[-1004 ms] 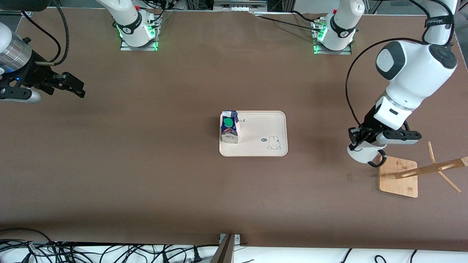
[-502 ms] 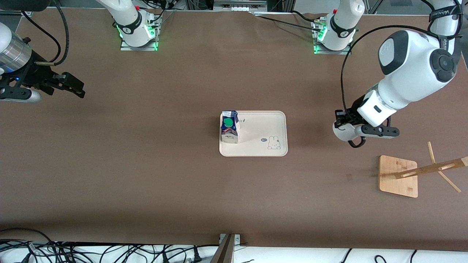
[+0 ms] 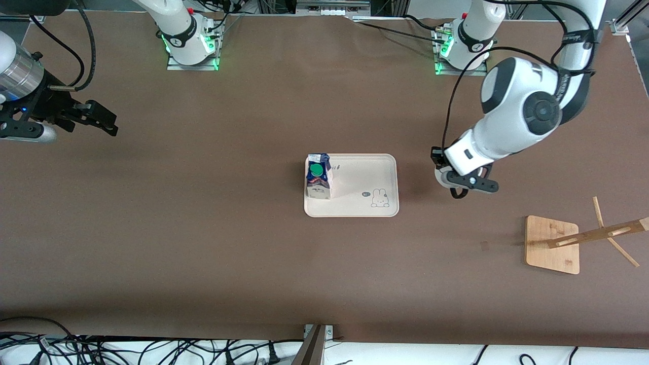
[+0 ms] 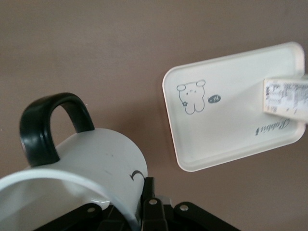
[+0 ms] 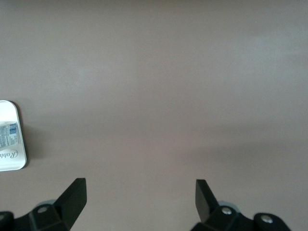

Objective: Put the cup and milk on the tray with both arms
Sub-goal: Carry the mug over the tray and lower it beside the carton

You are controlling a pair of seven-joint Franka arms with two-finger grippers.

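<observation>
Right pincer (image 3: pixel 104 124) waits, fingers apart, over bare counter (image 3: pixel 203 243). Milk (image 3: pixel 318 176) stands on tray (image 3: pixel 355 208) at the right arm's end. Left pincer (image 3: pixel 446 175), clamped on cup (image 3: pixel 442 177), has moved from the wooden rack (image 3: pixel 552 246) to just beside the tray; placement looks next.

Milk (image 3: pixel 319 176) upright on tray (image 3: pixel 365 208); cup (image 4: pixel 91 163) airborne.
</observation>
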